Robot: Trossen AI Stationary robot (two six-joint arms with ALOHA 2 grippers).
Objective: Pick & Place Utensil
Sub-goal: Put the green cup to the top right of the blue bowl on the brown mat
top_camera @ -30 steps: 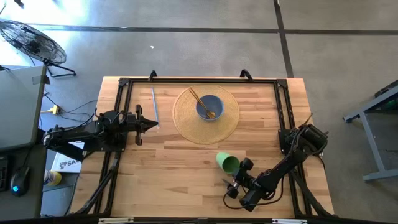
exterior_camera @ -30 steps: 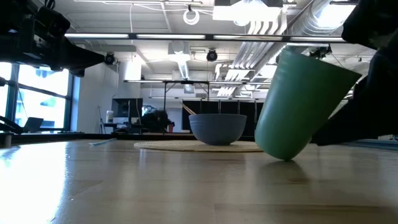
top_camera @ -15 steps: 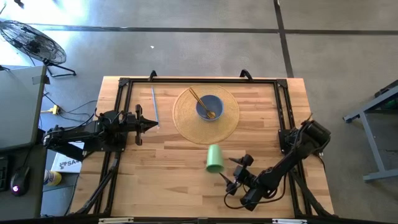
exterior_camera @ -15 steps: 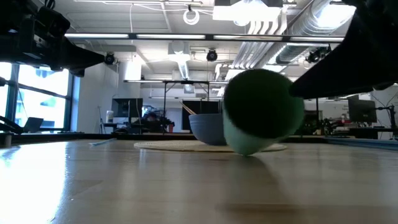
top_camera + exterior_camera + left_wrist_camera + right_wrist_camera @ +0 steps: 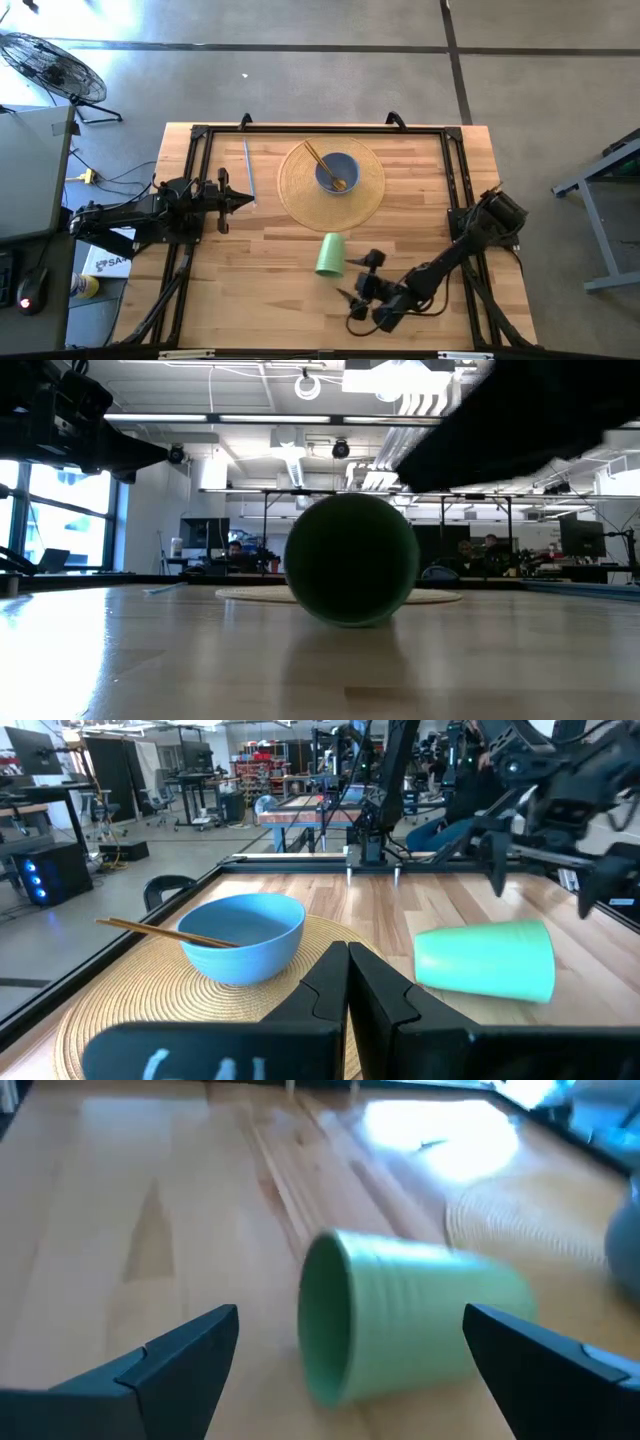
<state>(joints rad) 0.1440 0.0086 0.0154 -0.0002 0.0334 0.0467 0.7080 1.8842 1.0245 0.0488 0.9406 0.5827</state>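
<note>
A green cup (image 5: pixel 329 254) lies on its side on the wood, mouth toward the near edge; the low view shows it as a dark round shape (image 5: pixel 351 560). My right gripper (image 5: pixel 355 279) is open just right of it, and in the right wrist view its fingers stand apart on either side of the cup (image 5: pixel 400 1315) without touching. A blue bowl (image 5: pixel 337 171) holding chopsticks sits on a round woven mat (image 5: pixel 368 187). A thin pale utensil (image 5: pixel 248 168) lies flat near the left rail. My left gripper (image 5: pixel 250 203) waits shut just near of that utensil.
A black frame rail (image 5: pixel 320 130) runs around the table top. The right arm (image 5: pixel 455 258) slants across the near right corner. Bare wood (image 5: pixel 260 290) stretches between the cup and the left rail. Beyond the table, desks and seated people show in the room.
The cup, tilted with its lower edge on the table a second ago, has tipped onto its side. It then rolled toward the table's left, turning its mouth to the near edge. My right gripper has followed it leftward.
</note>
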